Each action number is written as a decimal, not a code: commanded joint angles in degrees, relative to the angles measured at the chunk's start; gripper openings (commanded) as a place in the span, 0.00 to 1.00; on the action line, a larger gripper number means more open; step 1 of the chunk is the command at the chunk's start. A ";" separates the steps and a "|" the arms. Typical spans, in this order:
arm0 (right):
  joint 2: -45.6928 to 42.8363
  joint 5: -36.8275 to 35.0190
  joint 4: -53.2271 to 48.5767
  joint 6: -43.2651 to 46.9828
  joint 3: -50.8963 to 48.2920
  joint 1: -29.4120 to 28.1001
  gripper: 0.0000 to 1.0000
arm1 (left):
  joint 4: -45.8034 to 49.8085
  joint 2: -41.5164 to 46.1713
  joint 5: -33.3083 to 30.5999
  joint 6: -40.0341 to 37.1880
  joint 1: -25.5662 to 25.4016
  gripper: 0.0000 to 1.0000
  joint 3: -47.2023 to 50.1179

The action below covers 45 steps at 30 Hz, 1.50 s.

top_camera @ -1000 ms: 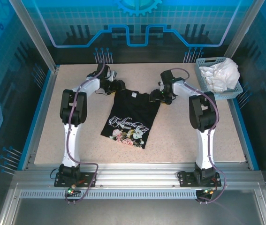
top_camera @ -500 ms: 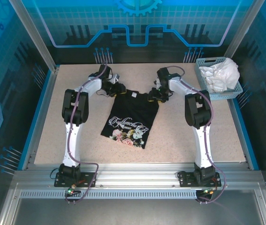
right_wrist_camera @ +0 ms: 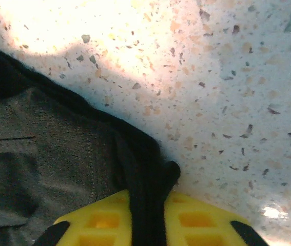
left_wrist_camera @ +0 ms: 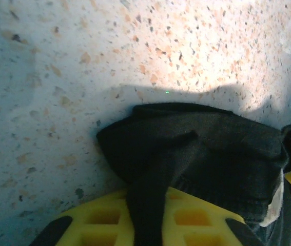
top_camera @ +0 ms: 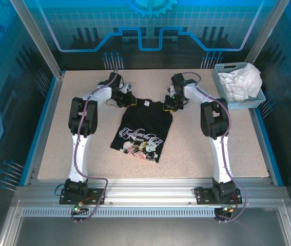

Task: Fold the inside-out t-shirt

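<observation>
Black t-shirt (top_camera: 144, 128) lies flat in the middle of the speckled worktop (top_camera: 186, 148), between my two arms, collar edge toward the far side and hem toward the bases. Its printed side faces up: pale script lettering across the chest with a patch of flowers below it, near the hem. I have the left hand (top_camera: 127, 97) down on the shirt's far left corner and the right hand (top_camera: 170, 104) on its far right corner, both low against the worktop. From the left wrist camera I see the left hand (left_wrist_camera: 145, 225) closed down on a ridge of black cloth that runs between the yellow pads (left_wrist_camera: 101, 220), with the bunched corner spilling out ahead of them onto the worktop. The right wrist camera gives me the same picture: the right hand (right_wrist_camera: 145, 225) is pinched narrow on a fold of the shirt's edge between its yellow pads (right_wrist_camera: 196, 218). Well apart, at the far right corner, a blue basket (top_camera: 222, 87) holds a crumpled white cloth (top_camera: 243, 79).
</observation>
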<state>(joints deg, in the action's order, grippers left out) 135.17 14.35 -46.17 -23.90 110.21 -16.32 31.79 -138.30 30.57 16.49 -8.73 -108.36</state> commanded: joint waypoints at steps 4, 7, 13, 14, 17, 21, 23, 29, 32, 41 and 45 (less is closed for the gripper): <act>-1.60 5.46 6.26 1.03 -3.37 0.70 0.04 | -5.73 3.42 5.51 4.30 1.13 0.00 6.41; -7.48 6.70 11.37 0.94 -8.03 1.69 0.00 | -10.74 6.30 7.23 7.46 2.49 0.00 9.50; -17.12 9.86 20.53 0.08 -14.39 3.42 0.00 | -23.06 15.75 9.76 14.05 4.31 0.00 17.88; -18.24 10.19 21.20 0.31 -14.73 3.56 0.00 | -24.90 17.30 9.77 15.23 4.42 0.00 19.06; -21.94 10.43 22.82 1.48 -15.32 3.57 0.00 | -30.95 22.22 9.84 19.06 4.85 0.00 22.85; -28.68 8.66 24.55 4.92 -16.18 3.42 0.00 | -37.27 29.69 9.32 22.55 4.95 0.00 26.48; -32.26 7.65 24.43 7.14 -15.91 3.48 0.00 | -39.47 33.50 8.77 23.54 4.95 0.00 27.59; -43.50 5.19 24.43 12.20 -15.85 3.00 0.00 | -44.53 46.57 6.20 24.61 4.87 0.00 31.01; -49.57 4.49 24.05 13.87 -17.11 1.98 0.00 | -43.57 53.70 4.37 22.95 4.36 0.00 32.86; -66.32 0.68 22.83 17.05 -24.56 -3.20 0.00 | -36.08 71.77 -5.53 12.94 -2.52 0.00 40.17; -67.87 -1.79 22.18 18.06 -26.11 -3.55 0.00 | -35.87 72.72 -8.56 11.50 -4.45 0.00 42.37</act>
<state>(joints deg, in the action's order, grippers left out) 67.46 16.47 -24.18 -7.57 85.12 -19.55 -6.04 -65.01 27.51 31.27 -12.84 -67.88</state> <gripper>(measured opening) 0.115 0.104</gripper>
